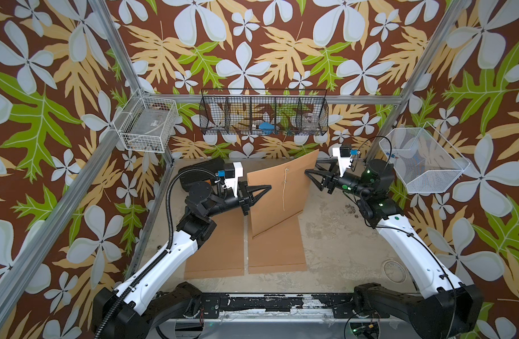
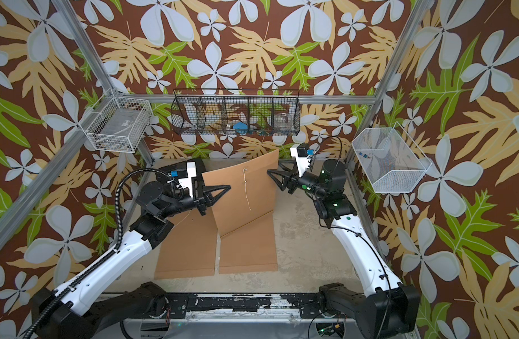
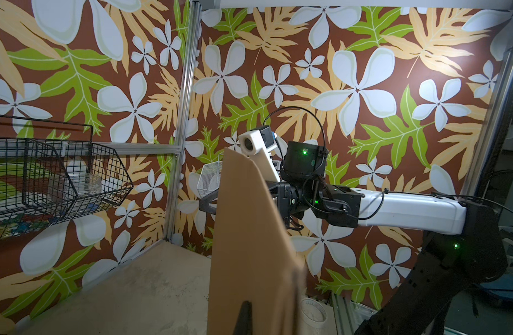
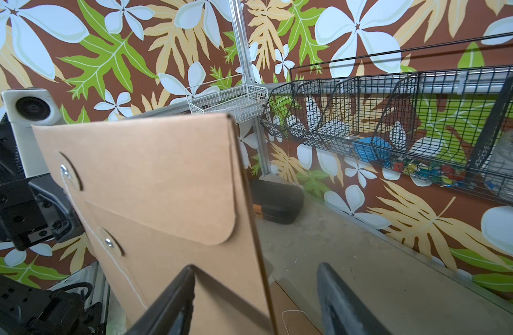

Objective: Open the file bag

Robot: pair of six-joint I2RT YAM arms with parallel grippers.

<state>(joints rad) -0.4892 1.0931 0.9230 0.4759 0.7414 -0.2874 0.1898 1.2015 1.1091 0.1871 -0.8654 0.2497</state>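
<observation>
File bag (image 1: 277, 187) upright, pinched by left end effector (image 1: 267, 187); right end effector (image 1: 308, 173) wide at its edge. Catch only the flap (image 4: 150, 179), peel gently.

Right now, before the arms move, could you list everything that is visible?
held file bag: one, brown, upright over the table
flat file bags: two, brown, side by side on the table
string: one, white, hanging down the held file bag
black basket: one, black, back wall
white wire basket: one, white, left wall
white mesh basket: one, white, right wall
black case: one, black, table's far left corner
left pincer: one, black, shut on the held file bag's edge
right pincer: one, black, open at its opposite edge
</observation>
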